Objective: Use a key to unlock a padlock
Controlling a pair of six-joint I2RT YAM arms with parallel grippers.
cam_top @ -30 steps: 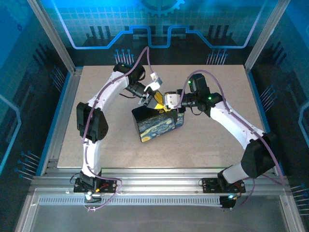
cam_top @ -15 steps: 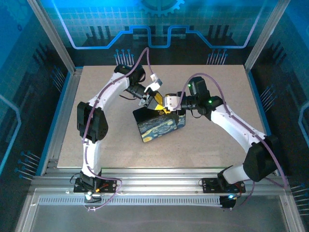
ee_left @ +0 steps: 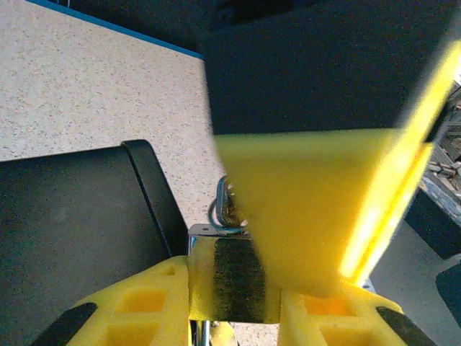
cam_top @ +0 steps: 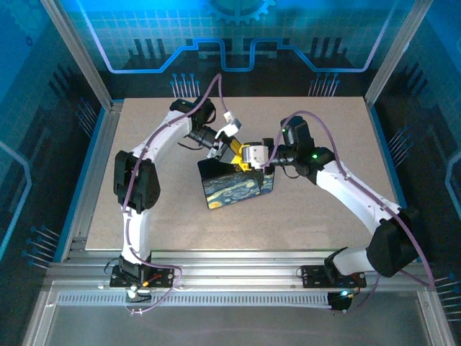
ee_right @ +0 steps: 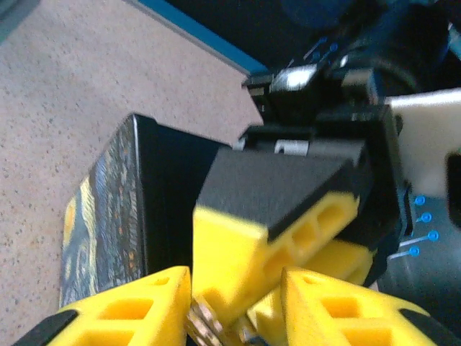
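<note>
Left wrist view shows me my left hand (ee_left: 232, 292) clamped narrowly on the silvery padlock (ee_left: 227, 274), above the starry box (cam_top: 234, 189), well clear of the desk (cam_top: 324, 209) edges, while I cannot tell whether the right hand (ee_right: 234, 288) grips anything.

Bright, even overhead light falls on the pale counter (cam_top: 324, 209) in the top view, with a blue glow along the upper edge and faint, soft shadows beneath the arms (cam_top: 169, 137). Both wrist views are soft. Yellow pincer fingers (ee_left: 302, 209) close to the lens blur, with a glare streak at centre right. The right wrist frame's upper right is dark and smeared.
</note>
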